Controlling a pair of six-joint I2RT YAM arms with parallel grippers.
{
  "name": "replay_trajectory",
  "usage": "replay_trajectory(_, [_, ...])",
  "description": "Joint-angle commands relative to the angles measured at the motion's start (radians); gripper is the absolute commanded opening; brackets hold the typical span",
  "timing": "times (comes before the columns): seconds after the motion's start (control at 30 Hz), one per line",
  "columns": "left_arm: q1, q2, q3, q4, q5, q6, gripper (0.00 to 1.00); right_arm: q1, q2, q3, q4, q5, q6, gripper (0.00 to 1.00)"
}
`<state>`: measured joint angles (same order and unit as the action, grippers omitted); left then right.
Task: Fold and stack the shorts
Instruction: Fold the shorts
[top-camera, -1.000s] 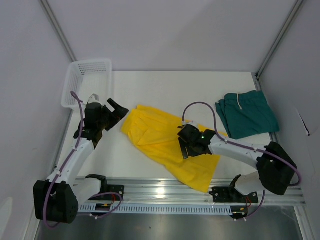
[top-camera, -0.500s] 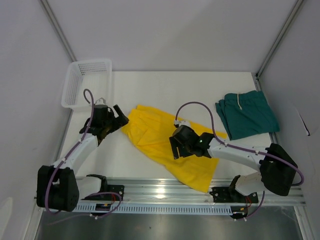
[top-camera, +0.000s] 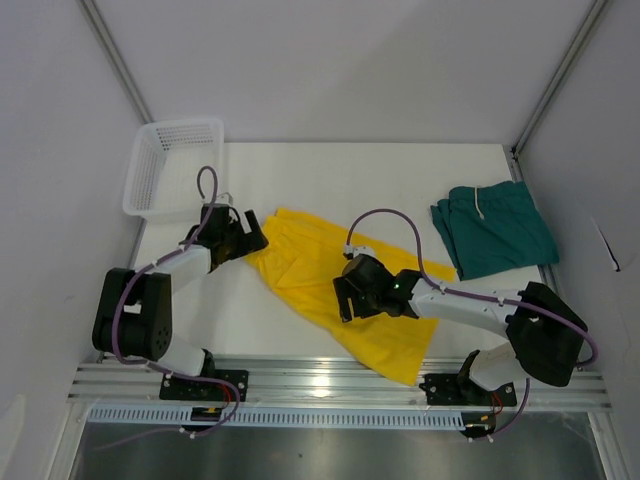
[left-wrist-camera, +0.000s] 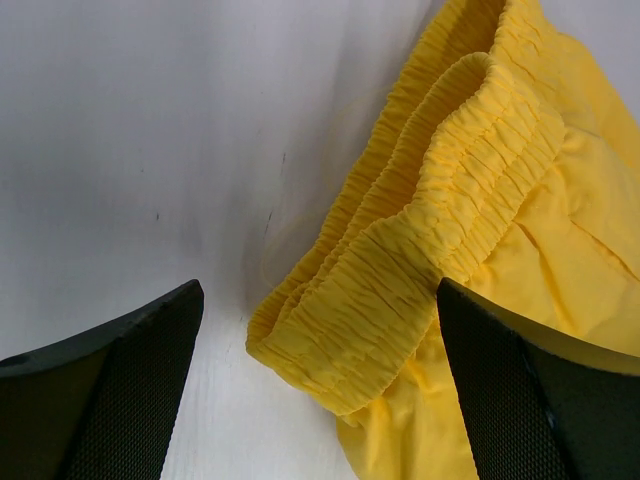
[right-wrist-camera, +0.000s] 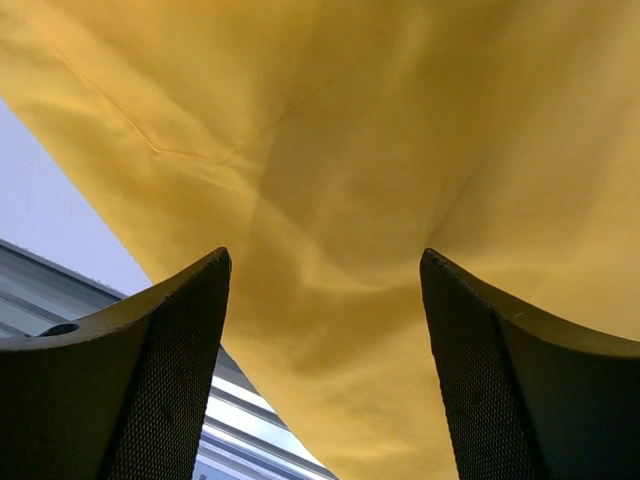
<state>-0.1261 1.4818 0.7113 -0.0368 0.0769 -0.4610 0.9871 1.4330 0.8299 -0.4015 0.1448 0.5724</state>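
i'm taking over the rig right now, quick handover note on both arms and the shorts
Left gripper: open, empty, fingers straddling the elastic waistband corner of the yellow shorts.
Right gripper: open, empty, over the middle of the yellow shorts.
Yellow shorts: spread diagonally across the table centre, not folded.
Green shorts: lying in a rough fold at the far right of the table, apart from the yellow pair.
Done: nothing stacked.
Left: grip the yellow pair, fold it, then stack the two pairs.
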Motion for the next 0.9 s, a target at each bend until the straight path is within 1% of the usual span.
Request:
replay_trajectory(0.0, [-0.006,0.046,0.068,0.092,0.058,0.062,0.99,0.004,0.013,-0.014,0.043,-0.005,0.014,0.78])
replay_trajectory(0.13, [-0.007,0.101,0.086,0.09,0.129,0.087,0.99,0.002,0.032,-0.011,0.038,-0.01,0.011,0.78])
replay_trajectory(0.2, [-0.018,0.094,0.077,0.1,0.136,0.096,0.99,-0.001,0.033,-0.012,0.038,-0.011,0.009,0.79])
replay_trajectory(0.47, [-0.023,-0.078,-0.055,0.196,0.101,0.085,0.99,-0.005,0.033,-0.032,0.059,-0.024,-0.002,0.8])
replay_trajectory(0.53, [-0.023,-0.101,-0.071,0.228,0.104,0.093,0.99,-0.008,0.044,-0.035,0.058,-0.033,-0.008,0.8])
replay_trajectory(0.6, [-0.023,-0.121,-0.09,0.271,0.145,0.102,0.99,-0.01,0.069,-0.028,0.046,-0.039,-0.016,0.81])
replay_trajectory(0.67, [-0.027,-0.129,-0.102,0.282,0.152,0.111,0.99,-0.011,0.086,-0.017,0.026,-0.03,-0.02,0.81])
replay_trajectory(0.73, [-0.043,-0.118,-0.092,0.256,0.113,0.137,0.99,-0.011,0.098,-0.002,0.004,-0.021,-0.028,0.82])
replay_trajectory(0.87, [-0.082,-0.033,-0.029,0.189,0.057,0.174,0.99,-0.016,0.099,0.017,-0.02,-0.024,-0.04,0.82])
